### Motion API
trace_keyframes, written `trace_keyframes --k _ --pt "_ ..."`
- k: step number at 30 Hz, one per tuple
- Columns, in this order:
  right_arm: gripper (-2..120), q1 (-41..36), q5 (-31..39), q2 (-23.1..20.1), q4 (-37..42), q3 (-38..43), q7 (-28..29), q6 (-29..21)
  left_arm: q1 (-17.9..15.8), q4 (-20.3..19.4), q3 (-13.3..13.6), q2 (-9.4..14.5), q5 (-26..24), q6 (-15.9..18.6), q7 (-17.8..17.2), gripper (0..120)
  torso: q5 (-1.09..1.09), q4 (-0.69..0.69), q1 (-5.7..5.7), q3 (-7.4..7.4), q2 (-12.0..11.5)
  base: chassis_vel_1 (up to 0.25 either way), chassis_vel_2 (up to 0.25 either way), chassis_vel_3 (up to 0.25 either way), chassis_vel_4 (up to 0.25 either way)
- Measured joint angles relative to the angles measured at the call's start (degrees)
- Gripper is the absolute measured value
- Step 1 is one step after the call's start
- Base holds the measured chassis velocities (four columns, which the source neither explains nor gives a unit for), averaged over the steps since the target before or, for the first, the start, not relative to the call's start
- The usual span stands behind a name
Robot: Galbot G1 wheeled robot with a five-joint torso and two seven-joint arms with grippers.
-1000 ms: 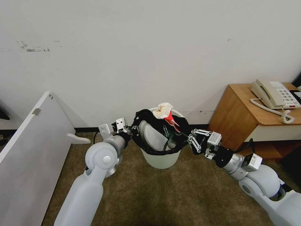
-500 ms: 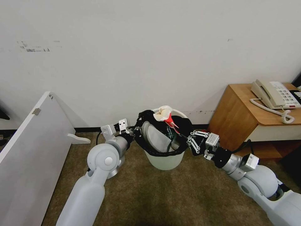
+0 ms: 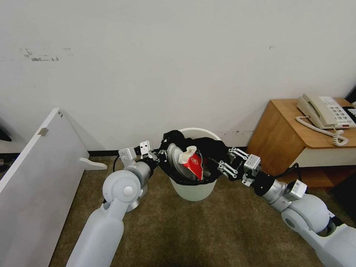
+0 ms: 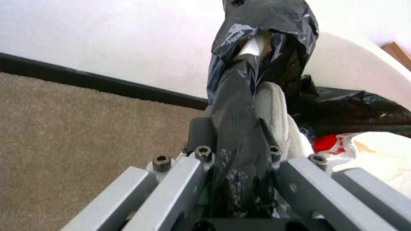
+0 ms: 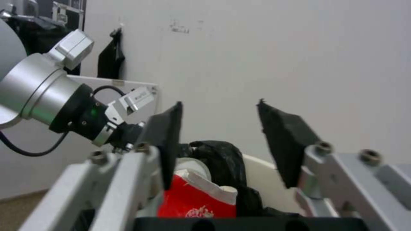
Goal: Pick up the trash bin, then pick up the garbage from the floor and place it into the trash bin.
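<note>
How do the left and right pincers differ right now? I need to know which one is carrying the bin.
The left pincer is shut on the trash bin, clamping its bag-covered rim; the right pincer is open with nothing between its pads. The left pincer sits at the bin's left side, the right pincer at its right side, just above the red packet lying inside. Both are at rim height.
</note>
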Motion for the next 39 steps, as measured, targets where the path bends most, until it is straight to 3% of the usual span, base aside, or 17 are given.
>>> trace_keyframes --k 12,24,33,39 --pt "96 -0.02 -0.18 0.21 0.29 0.46 0.63 -0.05 0.20 -0.35 -0.33 -0.16 0.14 -0.10 -0.07 5 0.01 0.00 0.00 0.00 0.00 0.000 0.000 0.000 0.000" --pt "100 2.71 1.01 0.43 4.30 3.42 6.43 -3.25 1.41 -2.40 -2.20 0.01 2.91 -0.58 0.03 5 0.00 0.00 0.00 0.00 0.00 0.000 0.000 0.000 0.000" --pt "100 6.15 1.74 3.13 6.62 4.89 23.71 -14.96 3.27 -4.49 -4.36 0.41 11.21 -2.67 3.34 5 0.00 0.01 0.00 0.00 0.00 0.000 0.000 0.000 0.000" --pt "100 5.62 2.78 4.19 7.41 6.01 27.17 -17.83 4.07 -5.58 -4.81 0.66 13.02 -3.37 4.28 5 0.00 0.00 0.00 0.00 0.00 0.000 0.000 0.000 0.000"
